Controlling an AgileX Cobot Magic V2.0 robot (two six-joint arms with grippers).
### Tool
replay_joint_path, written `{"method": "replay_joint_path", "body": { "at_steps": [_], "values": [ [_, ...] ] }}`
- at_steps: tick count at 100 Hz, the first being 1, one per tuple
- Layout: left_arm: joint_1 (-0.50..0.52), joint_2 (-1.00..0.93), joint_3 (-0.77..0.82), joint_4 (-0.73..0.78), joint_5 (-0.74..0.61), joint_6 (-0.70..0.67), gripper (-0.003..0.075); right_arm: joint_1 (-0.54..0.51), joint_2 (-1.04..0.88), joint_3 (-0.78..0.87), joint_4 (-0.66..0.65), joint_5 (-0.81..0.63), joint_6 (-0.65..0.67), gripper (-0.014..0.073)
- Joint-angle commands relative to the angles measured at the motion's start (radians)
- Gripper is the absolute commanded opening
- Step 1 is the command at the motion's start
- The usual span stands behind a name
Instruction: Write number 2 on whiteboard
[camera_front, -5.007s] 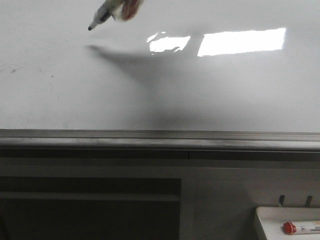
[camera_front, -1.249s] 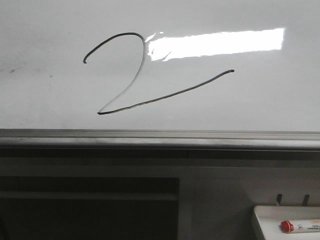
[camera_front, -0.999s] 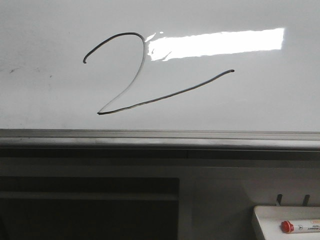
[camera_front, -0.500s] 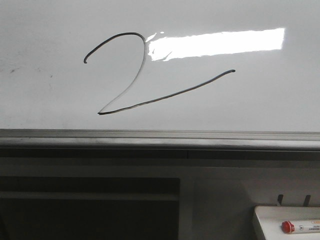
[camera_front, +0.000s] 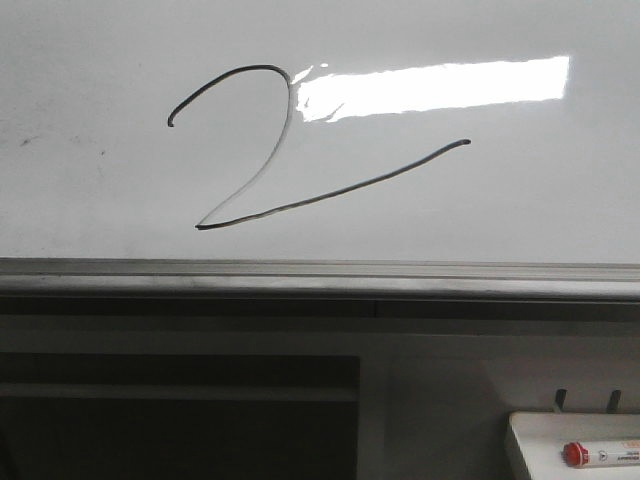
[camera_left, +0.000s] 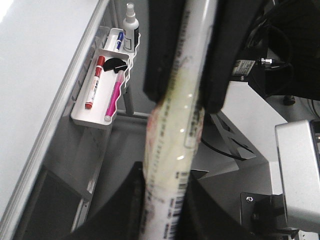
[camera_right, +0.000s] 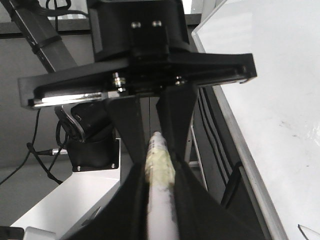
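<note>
The number 2 (camera_front: 300, 203) is a thin black line on the whiteboard (camera_front: 500, 200), left of centre, its base stroke running up to the right under the bright reflection (camera_front: 440, 85). Neither gripper shows in the front view. In the left wrist view my left gripper (camera_left: 162, 210) is shut on a white marker (camera_left: 175, 135) wrapped in yellowish tape, away from the board's edge (camera_left: 40, 55). In the right wrist view my right gripper (camera_right: 160, 200) is shut on a white marker (camera_right: 160, 165) beside the board (camera_right: 270, 75).
The grey metal rim (camera_front: 320, 275) runs under the board. A small white tray (camera_front: 540, 440) at the lower right holds a red-capped marker (camera_front: 590, 454). In the left wrist view the tray (camera_left: 95, 117) holds red, pink and blue markers and a spray bottle (camera_left: 131, 22).
Five seconds ago the board was blank with a marker tip at its top left. The 2 is now drawn and the marker has left the front view. Nothing moved in the last second.
</note>
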Motion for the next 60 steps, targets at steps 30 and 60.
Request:
{"method": "replay_joint_path", "body": {
  "at_steps": [30,60],
  "values": [
    [0.002,-0.025,0.002,-0.074,-0.214,-0.040,-0.0020,-0.021,-0.037,-0.036,-0.049,-0.062,-0.001,0.0414],
    [0.133,-0.194,0.276,-0.024,-0.659,-0.270,-0.0020,-0.262,-0.217,-0.030,-0.064,-0.120,0.099,0.0340]
  ]
}}
